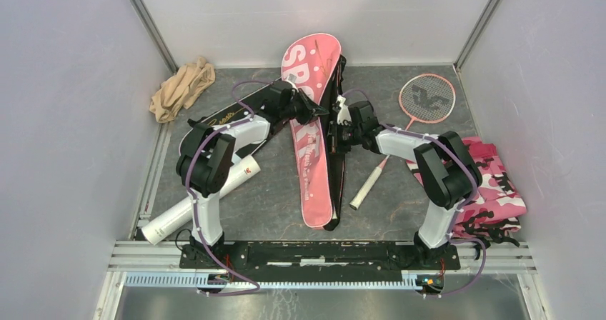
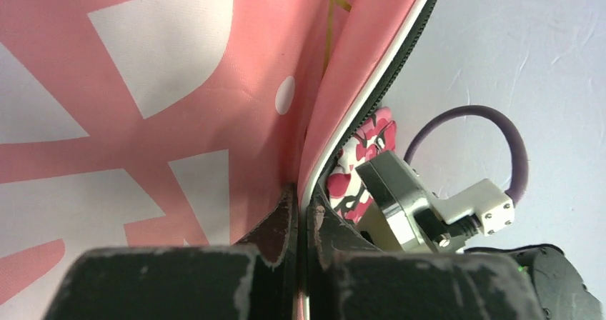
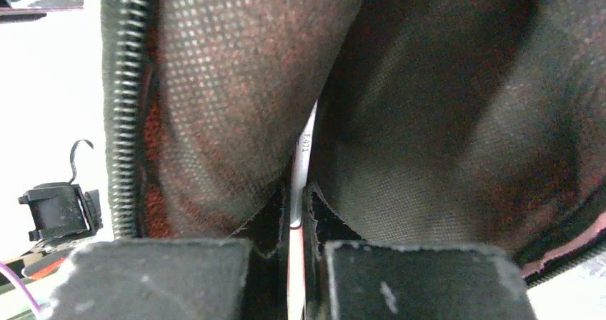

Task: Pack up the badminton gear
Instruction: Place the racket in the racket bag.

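Pink bag [image 1: 309,120] at 12 o'clock | left hand [image 2: 301,198] clamped on its pink edge, right hand [image 3: 299,198] clamped on a racket's shaft inside it | unpacked (early stage, judged): racket [image 1: 426,97] 2 o'clock, tube [image 1: 193,206] 8 o'clock

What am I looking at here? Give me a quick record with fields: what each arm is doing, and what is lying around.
Left gripper: shut on the pink flap edge of the pink bag
Right gripper: shut on a racket's shaft inside the same bag
Bag state: unzipped, its two sides held apart
Racket: loose, right of the bag
White tube: near left, partly under the left arm
Black bag: beneath the left arm
Cloths: beige cloth far left; camouflage cloth right
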Motion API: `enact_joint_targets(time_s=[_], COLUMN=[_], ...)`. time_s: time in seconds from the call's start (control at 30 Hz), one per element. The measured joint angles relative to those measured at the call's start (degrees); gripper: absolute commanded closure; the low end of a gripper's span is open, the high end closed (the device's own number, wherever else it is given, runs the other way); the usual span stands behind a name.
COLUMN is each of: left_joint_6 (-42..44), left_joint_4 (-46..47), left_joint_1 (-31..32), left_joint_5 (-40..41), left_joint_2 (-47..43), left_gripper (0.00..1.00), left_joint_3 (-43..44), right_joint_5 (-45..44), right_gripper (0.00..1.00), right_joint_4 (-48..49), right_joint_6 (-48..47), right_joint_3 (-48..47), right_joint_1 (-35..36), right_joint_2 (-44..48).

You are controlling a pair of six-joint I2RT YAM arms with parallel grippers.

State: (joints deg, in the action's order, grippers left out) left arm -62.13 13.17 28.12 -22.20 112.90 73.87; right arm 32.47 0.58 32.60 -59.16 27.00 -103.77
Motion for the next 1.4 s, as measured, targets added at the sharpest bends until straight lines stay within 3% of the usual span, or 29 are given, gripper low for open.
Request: enact_joint_targets(time_s=[0.5,0.77,1.07,1.2,1.4], left_joint_6=[-1.99,-1.90,1.36,3.52,5.46], left_joint_4=[2.19,2.16,0.94,-0.74,-2.05], left_joint_1=[-2.10,-3.30,-4.07,-4.26,-4.26], left_joint_5=[-5.70,-6.95,-7.52,-7.98,-8.00], left_joint_2=[0.00,0.00,-0.04,-0.13,-0.13], left_gripper=[0.98,0.98,0.98,0.98,0.98], left_joint_3=[-1.14,-1.31,-0.96,-0.07,0.96], right_joint_5=[5.81,6.47,-3.02,-11.76,-22.93], right_gripper=[0.54,0.28,0.24,0.23,0.23], right_joint_4=[1.68,-7.10,-20.15,-21.44,-21.40], right_joint_6=[-8.09,-19.56,-34.07,-35.95,-35.45], right_joint_3=[-3.13,-7.76,-8.04,-6.27,-4.44], right_joint_1=[0.22,-1.75,-8.02,-12.94,-20.63], right_joint_2=[-1.97,-1.62,9.81,14.27,13.70])
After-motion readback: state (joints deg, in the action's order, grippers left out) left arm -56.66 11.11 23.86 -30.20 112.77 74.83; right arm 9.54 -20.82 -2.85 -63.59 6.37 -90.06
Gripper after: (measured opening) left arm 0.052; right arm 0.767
